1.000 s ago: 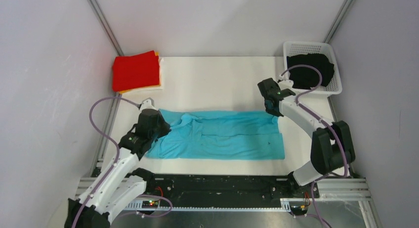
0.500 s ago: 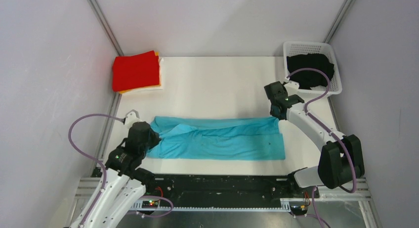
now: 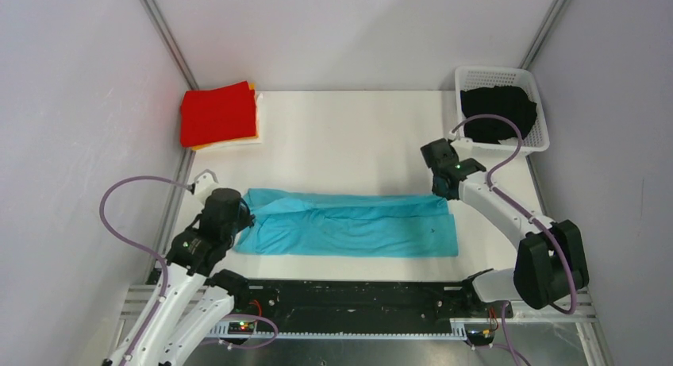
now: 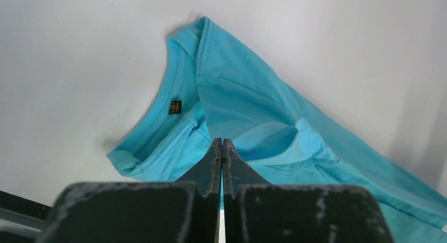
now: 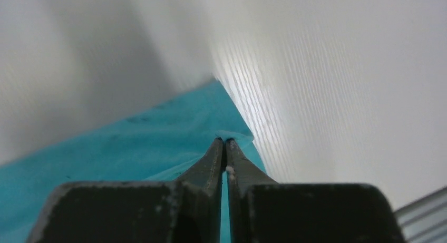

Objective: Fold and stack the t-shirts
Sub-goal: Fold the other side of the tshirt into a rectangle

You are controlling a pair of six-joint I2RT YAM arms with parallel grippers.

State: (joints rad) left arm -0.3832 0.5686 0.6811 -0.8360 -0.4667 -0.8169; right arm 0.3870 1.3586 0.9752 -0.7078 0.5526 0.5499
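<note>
A turquoise t-shirt (image 3: 349, 223) lies as a long folded band across the near part of the white table (image 3: 349, 136). My left gripper (image 3: 240, 217) is at its left end, by the collar. In the left wrist view the jaws (image 4: 222, 141) are shut and the shirt (image 4: 237, 95) tents up to their tips. My right gripper (image 3: 441, 193) is at the shirt's far right corner. Its jaws (image 5: 225, 140) are shut on a bit of turquoise cloth (image 5: 132, 143) that pokes out at the tips. A folded red t-shirt (image 3: 218, 113) tops a stack at the far left, with orange and white edges under it.
A white lattice basket (image 3: 508, 71) at the far right corner holds a crumpled black t-shirt (image 3: 498, 112). Grey walls close in the table on the left, right and back. A black rail (image 3: 349, 298) runs along the near edge between the arm bases.
Both grippers have drawn the shirt's far edge toward the near side, so the shirt is flatter and narrower. The left arm has pulled back to the near left.
</note>
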